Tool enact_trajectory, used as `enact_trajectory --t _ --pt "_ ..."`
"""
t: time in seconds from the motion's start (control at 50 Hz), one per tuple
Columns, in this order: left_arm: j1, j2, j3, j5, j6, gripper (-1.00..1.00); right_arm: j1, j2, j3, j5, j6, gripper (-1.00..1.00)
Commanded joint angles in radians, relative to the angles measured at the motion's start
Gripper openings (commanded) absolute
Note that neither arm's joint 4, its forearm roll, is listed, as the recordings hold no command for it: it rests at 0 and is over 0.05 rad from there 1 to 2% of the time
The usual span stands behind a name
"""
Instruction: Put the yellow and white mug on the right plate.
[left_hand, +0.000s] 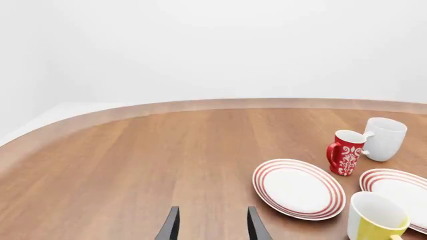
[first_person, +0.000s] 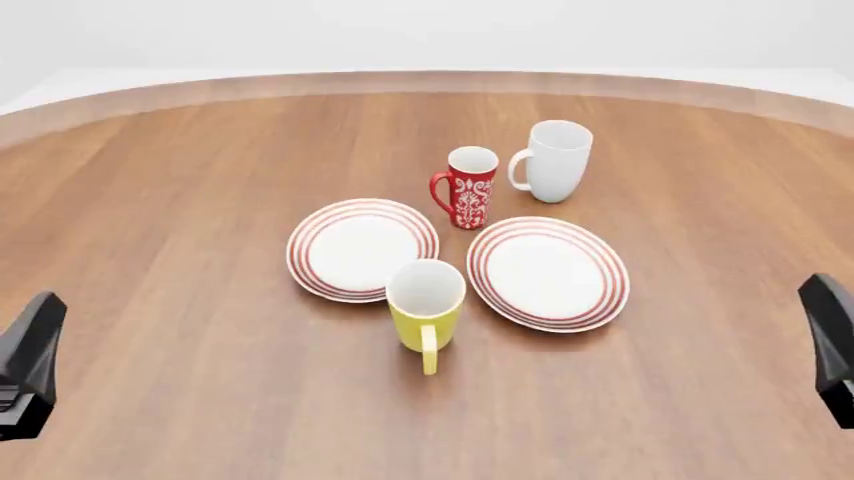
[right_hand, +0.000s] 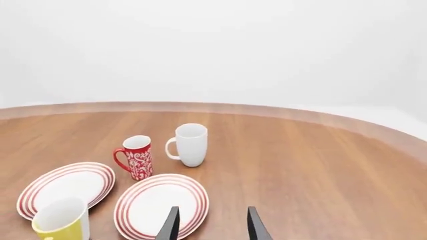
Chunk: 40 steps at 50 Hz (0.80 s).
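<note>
Nothing is done yet: the yellow and white mug (first_person: 426, 309) stands on the table (first_person: 160, 200), near its middle, just beside the right plate (first_person: 549, 272), which is bare. The left gripper (left_hand: 212, 226) and right gripper (right_hand: 212, 225) are both open, holding nothing, near the table's close edge.

Right hand (first_person: 830, 345) and left hand (first_person: 27, 365) cropped by frame edges

Smooth wood-grain table (first_person: 187, 250); glossy ceramic-looking yellow and white mug (first_person: 426, 315) and right plate (first_person: 549, 273).
</note>
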Motion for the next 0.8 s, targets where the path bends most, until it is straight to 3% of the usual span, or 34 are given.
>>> enact_trajectory --t 0.02,0.08,0.1,0.4,0.44,0.48,0.52,0.6,0.66,0.8 --pt "0.000 0.000 0.000 0.000 0.000 1.00 -0.031 0.126 -0.095 0.035 -0.016 1.00" --pt "0.000 0.000 0.000 0.000 0.000 1.00 0.026 0.122 -0.123 0.066 0.001 1.00" --pt "0.000 0.000 0.000 0.000 0.000 1.00 0.010 0.173 -0.140 0.065 0.055 1.00" --pt "0.000 0.000 0.000 0.000 0.000 1.00 0.036 0.337 -0.273 0.107 0.015 1.00" --pt "0.000 0.000 0.000 0.000 0.000 1.00 0.079 0.363 -0.289 0.122 -0.007 1.00" --pt "0.000 0.000 0.000 0.000 0.000 1.00 0.103 0.378 -0.310 0.144 0.021 1.00" --pt "0.000 0.000 0.000 0.000 0.000 1.00 0.060 0.440 -0.333 0.169 0.033 1.00" --pt "0.000 0.000 0.000 0.000 0.000 1.00 0.104 0.492 -0.376 0.220 0.076 1.00" --pt "0.000 0.000 0.000 0.000 0.000 1.00 0.112 0.528 -0.407 0.244 0.054 1.00" --pt "0.000 0.000 0.000 0.000 0.000 1.00 0.174 0.584 -0.490 0.320 0.076 1.00"
